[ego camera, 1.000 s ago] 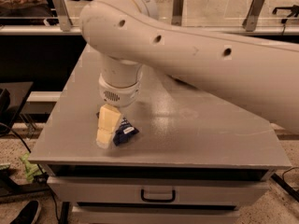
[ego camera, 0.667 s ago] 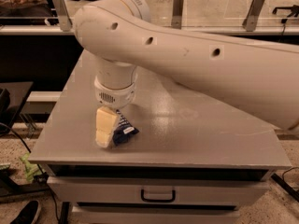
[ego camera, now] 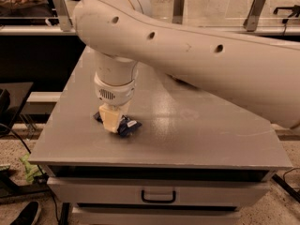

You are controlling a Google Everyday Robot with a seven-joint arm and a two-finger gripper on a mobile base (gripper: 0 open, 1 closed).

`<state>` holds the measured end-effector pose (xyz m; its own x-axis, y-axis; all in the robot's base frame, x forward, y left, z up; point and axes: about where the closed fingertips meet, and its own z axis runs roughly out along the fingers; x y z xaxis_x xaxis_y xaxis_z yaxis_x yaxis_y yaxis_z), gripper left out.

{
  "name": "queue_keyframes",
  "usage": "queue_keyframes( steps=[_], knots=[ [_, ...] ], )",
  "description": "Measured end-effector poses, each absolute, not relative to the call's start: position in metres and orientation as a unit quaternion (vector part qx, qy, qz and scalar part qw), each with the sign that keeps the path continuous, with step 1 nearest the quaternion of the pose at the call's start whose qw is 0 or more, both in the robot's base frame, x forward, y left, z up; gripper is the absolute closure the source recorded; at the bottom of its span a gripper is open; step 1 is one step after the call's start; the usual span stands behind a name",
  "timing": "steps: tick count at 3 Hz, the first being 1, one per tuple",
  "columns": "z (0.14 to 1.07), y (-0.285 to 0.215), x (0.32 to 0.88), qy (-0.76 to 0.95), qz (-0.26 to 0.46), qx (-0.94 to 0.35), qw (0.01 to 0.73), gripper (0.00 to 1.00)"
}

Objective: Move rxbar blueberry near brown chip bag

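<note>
The rxbar blueberry (ego camera: 130, 126), a small dark blue wrapper with white print, lies on the grey table (ego camera: 197, 135) near its front left. My gripper (ego camera: 112, 122) hangs from the big white arm (ego camera: 197, 55) and is down on the bar. The gripper's cream tip covers the bar's middle, and blue shows on both sides of it. The brown chip bag is not in view; the arm hides much of the table's back.
The table's front edge (ego camera: 159, 163) has a drawer with a dark handle (ego camera: 158, 197) below it. A glass-railed counter (ego camera: 211, 27) runs behind the table. A green scrap (ego camera: 29, 168) and a shoe (ego camera: 24, 214) lie on the floor at left.
The arm has swung slightly, and the gripper has come down over the bar so that it now covers the bar's middle. The bar has stayed at about the same spot.
</note>
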<state>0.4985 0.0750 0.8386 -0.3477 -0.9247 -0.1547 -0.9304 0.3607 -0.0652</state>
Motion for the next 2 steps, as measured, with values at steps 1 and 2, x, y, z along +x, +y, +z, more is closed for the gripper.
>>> queue_keyframes(
  steps=[1,2],
  knots=[
    [0.853,0.058,0.504,0.829,0.014,-0.552,0.095,0.93],
    [0.868,0.03,0.514,0.841,0.004,-0.529,0.109,1.0]
  ],
)
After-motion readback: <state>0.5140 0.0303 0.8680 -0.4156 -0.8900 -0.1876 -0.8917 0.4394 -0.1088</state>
